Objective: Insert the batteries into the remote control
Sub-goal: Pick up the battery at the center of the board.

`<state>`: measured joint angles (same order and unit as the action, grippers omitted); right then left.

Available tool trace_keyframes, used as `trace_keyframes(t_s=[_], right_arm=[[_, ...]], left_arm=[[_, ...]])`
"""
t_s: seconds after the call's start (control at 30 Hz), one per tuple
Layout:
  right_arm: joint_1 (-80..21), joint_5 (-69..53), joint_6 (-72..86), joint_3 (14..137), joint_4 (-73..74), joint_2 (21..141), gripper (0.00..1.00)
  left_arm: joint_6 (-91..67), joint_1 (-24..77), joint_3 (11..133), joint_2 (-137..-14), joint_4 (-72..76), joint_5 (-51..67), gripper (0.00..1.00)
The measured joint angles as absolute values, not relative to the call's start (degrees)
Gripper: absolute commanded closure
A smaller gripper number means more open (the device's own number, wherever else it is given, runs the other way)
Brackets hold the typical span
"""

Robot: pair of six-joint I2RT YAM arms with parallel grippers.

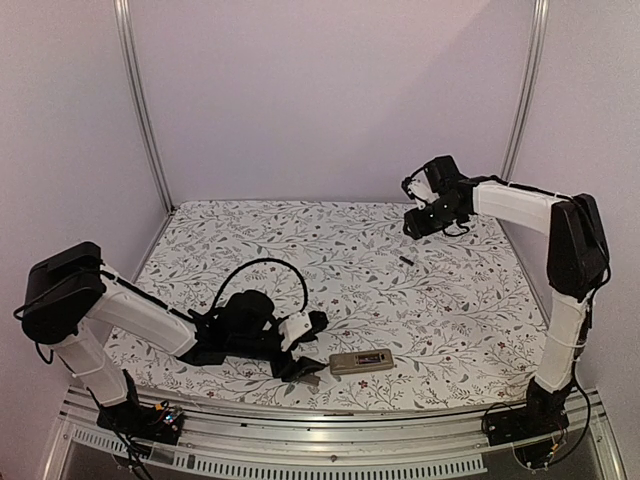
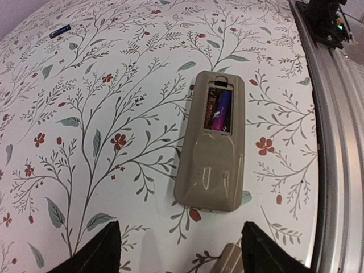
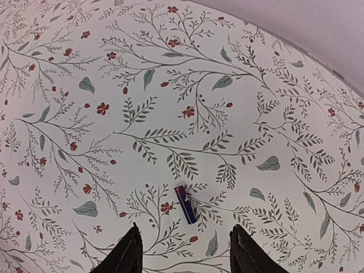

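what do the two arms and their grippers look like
Both arms are built alike: the left arm and right arm have smooth white link covers between bulky black joint housings. A thin black cable loops above the left wrist. The left gripper and right gripper each have two black, pointed, wedge-shaped fingers. No markings are readable.

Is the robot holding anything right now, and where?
Nothing is held. The left tool and the right tool are both open; the slim dark cylindrical battery lies loose ahead of the right tool.
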<state>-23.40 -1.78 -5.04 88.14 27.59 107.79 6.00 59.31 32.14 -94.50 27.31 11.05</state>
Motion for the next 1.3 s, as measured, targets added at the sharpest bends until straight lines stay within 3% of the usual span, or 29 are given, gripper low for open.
trace_keyframes(t_s=[0.23,0.5,0.93,1.1,1.3], right_arm=[[-22.8,0.6,-7.5,94.0,34.4,123.3,0.46],[-22.3,1.4,-9.9,96.6,35.6,128.2,0.51],[-22.2,-2.0,-12.1,97.2,34.6,129.0,0.92],[-22.2,-3.5,-13.2,96.5,33.8,128.7,0.99],[-22.2,-5.9,-14.7,90.3,32.3,124.3,1.0]], left_arm=[[6.0,59.2,32.2,-94.4,27.1,10.9,0.28],[6.0,59.1,32.7,-94.4,27.1,11.1,0.28],[6.0,59.0,32.8,-94.4,26.7,11.0,0.28],[6.0,58.9,32.8,-94.4,26.7,11.0,0.28],[6.0,58.7,32.8,-94.1,26.7,10.8,0.28]])
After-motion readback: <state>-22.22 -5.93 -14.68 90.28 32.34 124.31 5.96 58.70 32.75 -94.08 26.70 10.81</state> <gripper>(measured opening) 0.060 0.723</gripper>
